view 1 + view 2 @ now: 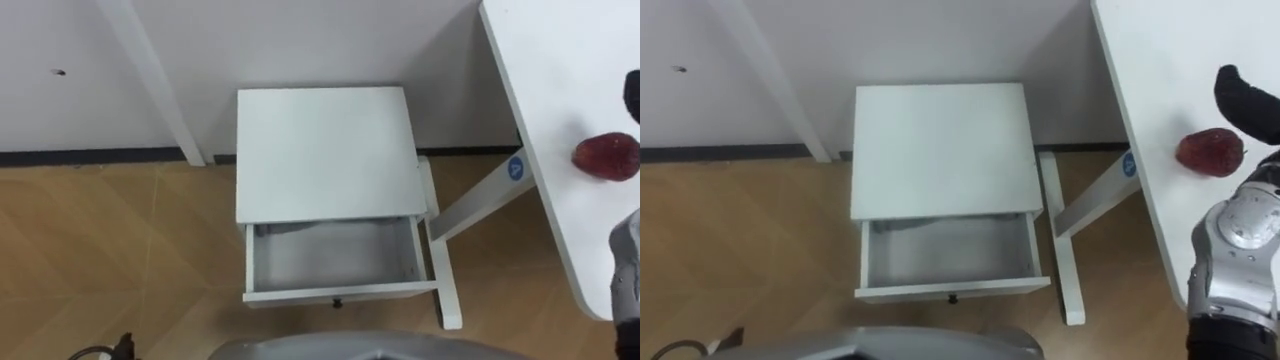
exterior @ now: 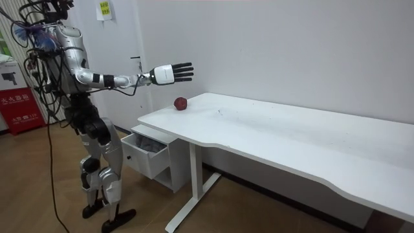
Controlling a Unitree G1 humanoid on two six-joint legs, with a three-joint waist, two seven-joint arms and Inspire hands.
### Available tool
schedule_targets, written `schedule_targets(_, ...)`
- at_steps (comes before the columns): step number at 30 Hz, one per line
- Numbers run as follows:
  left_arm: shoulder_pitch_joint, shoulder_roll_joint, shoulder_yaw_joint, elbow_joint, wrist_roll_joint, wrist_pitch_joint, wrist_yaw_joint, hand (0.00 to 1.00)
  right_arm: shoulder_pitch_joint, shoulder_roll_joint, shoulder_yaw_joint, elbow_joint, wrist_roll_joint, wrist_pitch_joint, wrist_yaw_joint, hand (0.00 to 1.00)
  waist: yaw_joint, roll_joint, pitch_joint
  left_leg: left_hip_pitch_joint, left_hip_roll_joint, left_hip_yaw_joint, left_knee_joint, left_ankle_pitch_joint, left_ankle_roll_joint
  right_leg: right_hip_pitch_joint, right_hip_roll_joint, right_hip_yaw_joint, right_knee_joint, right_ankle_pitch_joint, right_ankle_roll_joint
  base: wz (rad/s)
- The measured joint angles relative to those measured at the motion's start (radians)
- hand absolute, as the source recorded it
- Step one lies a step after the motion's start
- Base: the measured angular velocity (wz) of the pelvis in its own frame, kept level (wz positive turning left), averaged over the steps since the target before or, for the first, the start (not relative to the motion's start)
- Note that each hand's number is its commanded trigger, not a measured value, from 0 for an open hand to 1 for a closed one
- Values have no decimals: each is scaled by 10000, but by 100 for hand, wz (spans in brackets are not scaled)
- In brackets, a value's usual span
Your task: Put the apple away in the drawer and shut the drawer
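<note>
**Apple on table, drawer open**

The apple (image 1: 606,156) lies on the white table (image 1: 560,60), near the edge that faces the cabinet (image 1: 325,150). The right hand (image 2: 169,73) is stretched out above that corner with its fingers straight and spread, holding nothing and clear of the apple below it.

The robot stands in front of the low white cabinet, which is backed against the wall (image 1: 300,40). The drawer (image 1: 340,292) is pulled out toward the robot, showing its bare grey bottom.

The table's slanted leg (image 1: 480,200) and long white foot (image 1: 445,260) sit just beside the cabinet's right side, close to the drawer's right wall. The tabletop overhangs them, so its edge lies between apple and drawer. A slanting white post (image 1: 150,70) leans against the wall to the cabinet's left, reaching the wooden floor (image 1: 120,240).
</note>
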Motion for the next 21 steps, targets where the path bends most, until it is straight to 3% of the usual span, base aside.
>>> schedule_targets(4, 30, 2, -9, -53, 7, 0, -73, 0, 4, -1, 110, 224, -25, 295, 609, 0, 4, -18, -2, -45, -5, -22, 12, -1, -1, -10, -2, -34, -32, 3, -3, 0)
schedule_targets(21, 110, 21, 7, -347, -10, 0, -187, 0, -1, -65, 93, 1224, -1076, 312, 1094, 0, -16, -4, -71, -27, -2, -29, 66, 0, -2, 38, -10, -46, -47, 6, -7, 0)
